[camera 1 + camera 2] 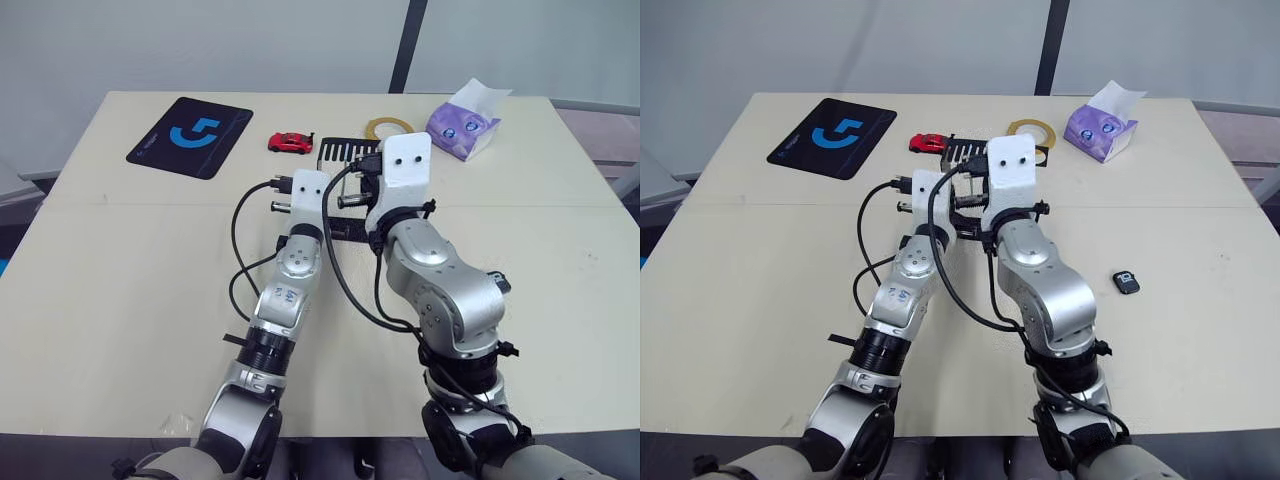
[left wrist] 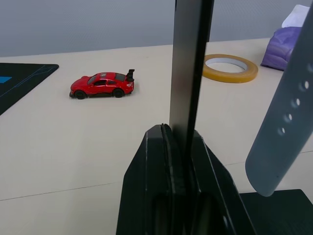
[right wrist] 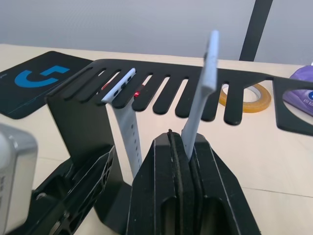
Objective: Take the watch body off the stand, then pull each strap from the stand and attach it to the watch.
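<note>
By my reading, step 1 was already done: the watch body [image 1: 1126, 282] lay flat on the table [image 1: 760, 260] off to my right, well apart from the stand [image 3: 161, 88] and from both arms, so what remained was the 2 straps and the joining. My left gripper [image 2: 180, 147] was clamped on the stand's thin upright, fingers pressed together around the black bar, which I judged was there to steady the stand while the other arm pulled. My right gripper [image 3: 188, 147] was closed on strap 1 [image 3: 203, 83], the plain pale blue-grey band, gripping its lower part while its upper end stood up in front of the comb-like top arm; it looked to me already free of the slot. Strap 2 [image 3: 128, 127], the one with small holes, hung from a slot further along the comb, just beside my right fingers and untouched. So I counted roughly 2 of 5 moves finished: the first strap still had to be carried to the watch body and seated, and then the holed one pulled and seated too. Beyond the stand sat a red toy car [image 2: 101, 84], a roll of yellow tape [image 2: 230, 67], a purple tissue pack [image 1: 463, 124] and a black mouse pad [image 1: 190, 135], none in the way of the pull
</note>
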Tool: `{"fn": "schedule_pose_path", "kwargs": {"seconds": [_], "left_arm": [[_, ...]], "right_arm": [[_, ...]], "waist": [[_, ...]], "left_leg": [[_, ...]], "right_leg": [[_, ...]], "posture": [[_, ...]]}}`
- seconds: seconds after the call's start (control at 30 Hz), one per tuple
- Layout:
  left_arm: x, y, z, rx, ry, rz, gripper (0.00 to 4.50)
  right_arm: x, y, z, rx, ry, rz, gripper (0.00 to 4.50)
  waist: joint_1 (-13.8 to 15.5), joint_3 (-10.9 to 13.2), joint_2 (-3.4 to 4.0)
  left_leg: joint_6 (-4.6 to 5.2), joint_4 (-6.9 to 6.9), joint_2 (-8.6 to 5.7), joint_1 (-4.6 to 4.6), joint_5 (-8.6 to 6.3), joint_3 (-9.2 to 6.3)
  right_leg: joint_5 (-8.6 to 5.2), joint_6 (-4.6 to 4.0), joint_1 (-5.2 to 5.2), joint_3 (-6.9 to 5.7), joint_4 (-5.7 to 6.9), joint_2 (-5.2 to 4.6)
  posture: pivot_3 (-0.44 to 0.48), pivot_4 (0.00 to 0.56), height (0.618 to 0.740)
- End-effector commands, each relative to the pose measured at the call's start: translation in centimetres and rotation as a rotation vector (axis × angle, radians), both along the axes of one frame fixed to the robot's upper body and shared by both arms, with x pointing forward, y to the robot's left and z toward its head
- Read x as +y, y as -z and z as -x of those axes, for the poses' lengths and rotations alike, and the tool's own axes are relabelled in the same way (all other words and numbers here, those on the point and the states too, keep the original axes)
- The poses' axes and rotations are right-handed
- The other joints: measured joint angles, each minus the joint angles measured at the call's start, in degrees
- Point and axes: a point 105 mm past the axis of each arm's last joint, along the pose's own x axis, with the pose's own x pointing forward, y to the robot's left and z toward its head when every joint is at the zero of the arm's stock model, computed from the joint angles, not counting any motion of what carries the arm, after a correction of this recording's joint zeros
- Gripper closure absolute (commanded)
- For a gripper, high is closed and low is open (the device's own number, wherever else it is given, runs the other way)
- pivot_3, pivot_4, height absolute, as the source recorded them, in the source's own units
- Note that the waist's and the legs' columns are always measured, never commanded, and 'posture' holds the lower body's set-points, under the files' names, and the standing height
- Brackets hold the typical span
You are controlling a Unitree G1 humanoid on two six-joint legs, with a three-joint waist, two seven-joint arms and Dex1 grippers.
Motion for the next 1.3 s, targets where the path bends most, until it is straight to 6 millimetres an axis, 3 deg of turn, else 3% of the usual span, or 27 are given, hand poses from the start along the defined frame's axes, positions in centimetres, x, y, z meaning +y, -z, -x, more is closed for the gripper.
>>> {"fn": "schedule_pose_path", "kwargs": {"seconds": [0.03,0.37,0.4,0.47,0.7,0.87,1.0,1.13,1.3], "left_arm": [[-1.8,0.3,0.6,0.018,0.055,0.011,4.5],[-2.3,0.7,1.3,0.034,0.107,0.015,4.5],[-2.3,0.7,1.5,0.036,0.113,0.016,3.74],[-2.3,0.8,2.2,0.041,0.152,-0.008,3.13],[-0.3,0.9,4.9,0.069,0.242,-0.066,0.12],[3.3,1.1,6.5,0.127,0.286,-0.111,0.05],[5.0,1.0,8.5,0.18,0.459,-0.073,0.05],[5.1,-0.3,10.8,0.185,0.783,0.002,0.05],[6.8,-3.3,13.6,0.246,1.189,0.128,0.05]], "right_arm": [[-0.2,-1.2,1.5,-0.051,-0.023,0.002,4.44],[-1.1,-0.3,3.4,-0.01,-0.046,0.027,4.44],[-1.1,-0.2,3.5,-0.007,-0.047,0.027,4.5],[-1.2,0.0,3.7,0.006,-0.052,0.023,4.5],[-1.8,0.2,4.3,0.025,-0.094,0.05,4.5],[-2.6,0.1,4.8,0.023,-0.154,0.093,4.5],[-3.1,0.1,5.0,0.022,-0.236,0.134,4.5],[-2.8,0.0,5.7,0.024,-0.403,0.142,4.5],[-2.1,0.1,8.1,0.054,-0.706,0.071,4.5]], "waist": [[0.08,0.0,0.0],[0.19,0.0,0.01],[0.16,0.0,0.01],[0.01,0.0,0.01],[-1.2,0.0,0.02],[-1.48,0.0,0.03],[-1.72,0.01,0.05],[-1.31,0.02,0.05],[-1.34,0.03,0.06]], "left_leg": [[0.0,0.0,-0.01,-0.03,0.0,-0.02],[-0.02,0.0,-0.05,-0.36,0.02,-0.34],[-0.02,-0.01,-0.05,-0.37,0.02,-0.36],[-0.02,-0.02,-0.06,-0.4,0.02,-0.38],[-0.1,-0.1,-0.06,-0.44,0.07,-0.46],[-0.19,-0.1,-0.03,-0.38,0.15,-0.47],[-0.25,-0.11,0.01,-0.36,0.18,-0.57],[-0.26,-0.1,-0.02,-0.38,0.18,-0.68],[-0.3,-0.07,-0.03,-0.4,0.2,-0.74]], "right_leg": [[0.0,0.0,-0.01,-0.02,-0.01,0.0],[0.0,0.0,-0.09,-0.37,-0.17,0.0],[0.0,0.0,-0.09,-0.39,-0.17,0.0],[0.0,0.0,-0.1,-0.43,-0.2,0.0],[0.0,-0.01,-0.12,-0.5,-0.24,0.03],[-0.02,-0.04,-0.1,-0.46,-0.2,0.04],[-0.07,-0.13,-0.12,-0.46,-0.11,0.07],[-0.08,-0.14,-0.09,-0.51,-0.1,0.04],[-0.08,-0.16,-0.08,-0.54,-0.08,0.08]], "posture": [[0.0,0.15,0.738],[0.0,0.15,0.738],[0.0,0.15,0.738],[0.0,0.15,0.738],[0.0,0.15,0.738],[0.0,0.15,0.738],[0.0,0.15,0.738],[0.0,0.15,0.738],[0.0,0.15,0.738]]}}
